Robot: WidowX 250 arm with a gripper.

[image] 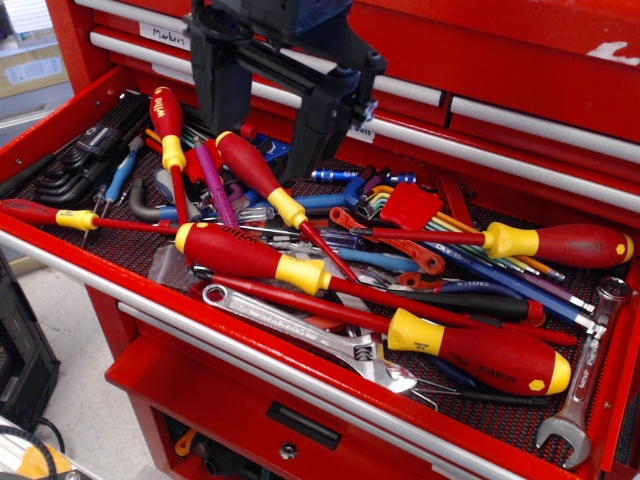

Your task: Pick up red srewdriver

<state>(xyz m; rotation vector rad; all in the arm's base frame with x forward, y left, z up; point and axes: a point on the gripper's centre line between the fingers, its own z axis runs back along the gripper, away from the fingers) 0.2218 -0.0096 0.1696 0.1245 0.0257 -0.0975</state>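
The red srewdriver (240, 254) lies across the middle of the open drawer. It has a fat glossy red handle, a yellow butt cap at its left end, a yellow collar (303, 273) and a long red shaft running right. My gripper (262, 145) hangs above the back left of the drawer, behind and above the screwdriver's handle. Its two black fingers (215, 95) stand wide apart with nothing between them. It touches no tool.
A second fat red-and-yellow screwdriver (490, 358) lies at the front right. Slimmer ones (252, 172) (168, 128) lie under the gripper, another (560, 243) at the right. An adjustable wrench (310, 335), a spanner (585, 400), hex keys (70, 165) and a thin red screwdriver (60, 215) crowd the drawer.
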